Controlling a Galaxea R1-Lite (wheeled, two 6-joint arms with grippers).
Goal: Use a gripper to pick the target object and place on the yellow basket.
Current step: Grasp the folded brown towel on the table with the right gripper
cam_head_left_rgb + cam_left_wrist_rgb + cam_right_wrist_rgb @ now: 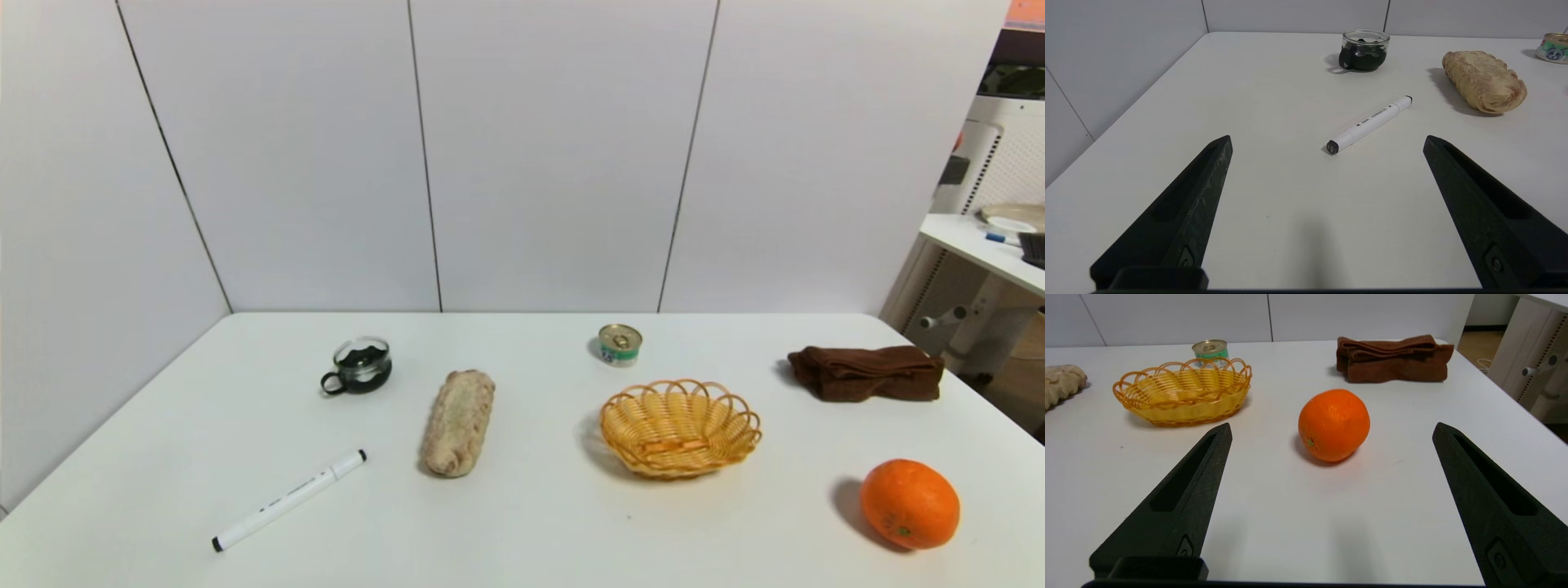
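Note:
The folded dark brown towel point(867, 373) point(1393, 358) lies at the table's far right. The oval yellow wicker basket point(739, 442) point(1182, 412) sits empty to its left, nearer the middle. Neither arm shows in the head view. My right gripper point(1332, 430) is open over the near right part of the table, with nothing between its fingers; an orange lies just ahead of it and the towel farther beyond. My left gripper point(1327, 141) is open and empty over the near left part of the table, in front of a white marker.
An orange point(909, 503) point(1334, 424) lies at the near right. A small tin can point(620, 344) stands behind the basket. A bread loaf point(458, 421), a glass cup point(360, 365) and a white marker point(287, 500) lie on the left half. The table's right edge runs close to the towel.

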